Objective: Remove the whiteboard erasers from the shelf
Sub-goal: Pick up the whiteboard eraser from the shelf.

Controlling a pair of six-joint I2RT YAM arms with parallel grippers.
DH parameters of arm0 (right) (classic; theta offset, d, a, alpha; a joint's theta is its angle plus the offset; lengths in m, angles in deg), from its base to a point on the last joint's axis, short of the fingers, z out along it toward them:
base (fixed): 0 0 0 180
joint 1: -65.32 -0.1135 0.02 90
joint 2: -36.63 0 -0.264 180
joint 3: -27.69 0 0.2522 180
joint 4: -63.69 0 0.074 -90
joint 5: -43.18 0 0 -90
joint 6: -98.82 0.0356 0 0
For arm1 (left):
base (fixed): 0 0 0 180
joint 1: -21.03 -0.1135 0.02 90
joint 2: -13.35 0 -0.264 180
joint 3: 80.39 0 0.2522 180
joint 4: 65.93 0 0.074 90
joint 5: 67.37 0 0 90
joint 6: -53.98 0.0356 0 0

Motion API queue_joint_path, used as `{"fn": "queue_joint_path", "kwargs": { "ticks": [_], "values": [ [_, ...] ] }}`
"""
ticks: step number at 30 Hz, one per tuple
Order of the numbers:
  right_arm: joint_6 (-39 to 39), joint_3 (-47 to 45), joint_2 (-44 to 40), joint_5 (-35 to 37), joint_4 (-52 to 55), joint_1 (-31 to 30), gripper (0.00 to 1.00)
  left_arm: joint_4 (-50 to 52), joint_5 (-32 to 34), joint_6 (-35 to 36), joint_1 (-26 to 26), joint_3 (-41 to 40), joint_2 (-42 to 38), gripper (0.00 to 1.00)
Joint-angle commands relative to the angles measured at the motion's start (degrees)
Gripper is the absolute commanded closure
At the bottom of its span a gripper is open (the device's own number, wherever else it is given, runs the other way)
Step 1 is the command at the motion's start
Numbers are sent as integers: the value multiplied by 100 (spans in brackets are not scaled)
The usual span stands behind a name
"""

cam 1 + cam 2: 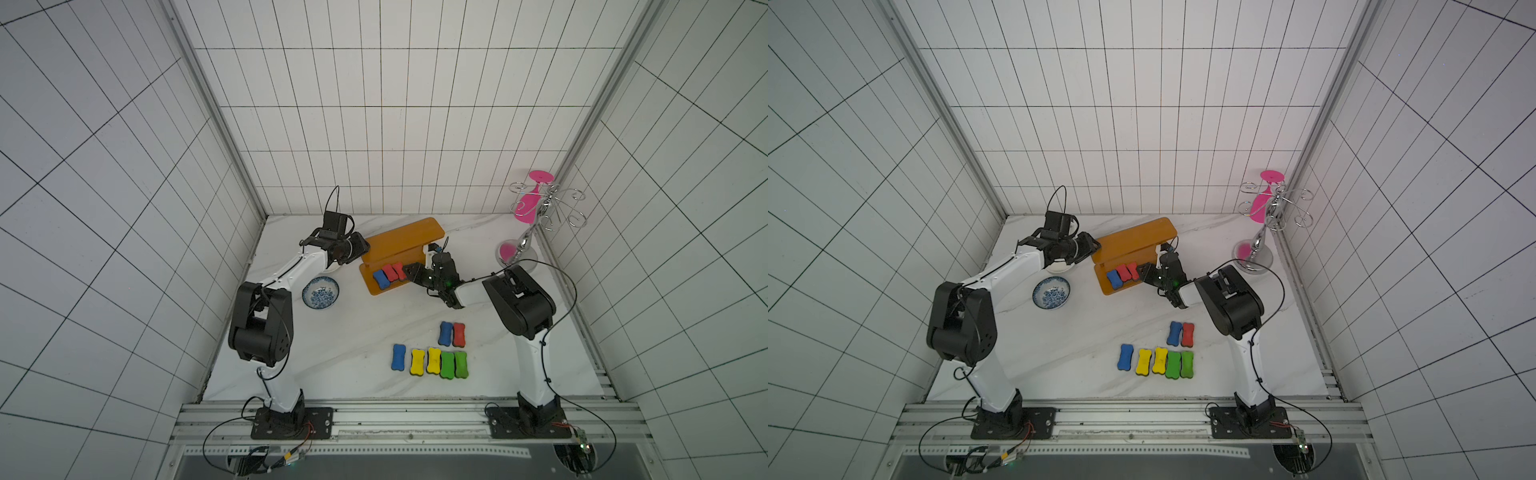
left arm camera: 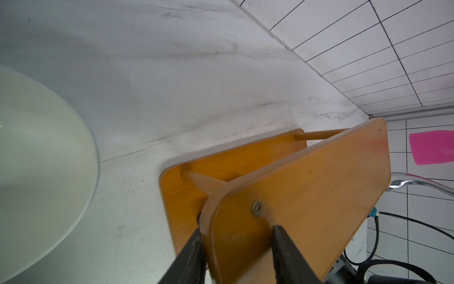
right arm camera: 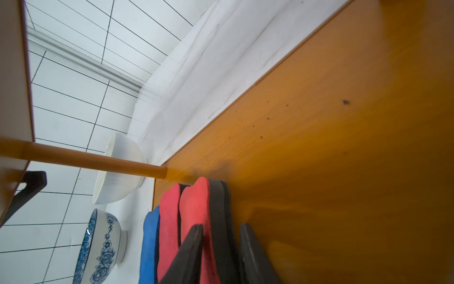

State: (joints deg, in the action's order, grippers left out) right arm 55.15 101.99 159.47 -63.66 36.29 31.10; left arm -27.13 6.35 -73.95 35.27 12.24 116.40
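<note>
The orange-brown shelf [image 1: 403, 237] [image 1: 1133, 239] stands at the back of the table. My left gripper [image 1: 361, 245] [image 2: 237, 227] is shut on the left end of its upper board [image 2: 319, 184]. On the lower board [image 3: 319, 147] a blue eraser [image 1: 381, 279] [image 3: 149, 241] and two red erasers [image 1: 390, 273] [image 3: 169, 216] lie flat side by side. My right gripper [image 1: 409, 272] [image 3: 221, 226] is shut on the rightmost red eraser [image 1: 400, 271] [image 3: 196, 201], one finger on its red foam, the other against its dark felt. Several more erasers [image 1: 433, 360] lie on the table in front.
A blue-patterned bowl [image 1: 320, 292] [image 3: 100, 246] sits left of the shelf, with a white bowl [image 3: 118, 169] behind it under my left arm. A silver wire rack [image 1: 544, 208] with a hanging pink glass [image 1: 525, 203] stands at the back right corner.
</note>
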Motion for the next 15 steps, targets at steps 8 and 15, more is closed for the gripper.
{"fn": "queue_joint_path", "kwargs": {
  "ticks": [8, 15],
  "values": [
    [-282, -237, -431, 409, 1332, -21, 100, 203, 104, 66, -27, -97, 114, 54],
    [88, -643, -1284, 649, 1351, -6, 100, 254, 194, 98, -44, -58, 119, 54]
  ]
}}
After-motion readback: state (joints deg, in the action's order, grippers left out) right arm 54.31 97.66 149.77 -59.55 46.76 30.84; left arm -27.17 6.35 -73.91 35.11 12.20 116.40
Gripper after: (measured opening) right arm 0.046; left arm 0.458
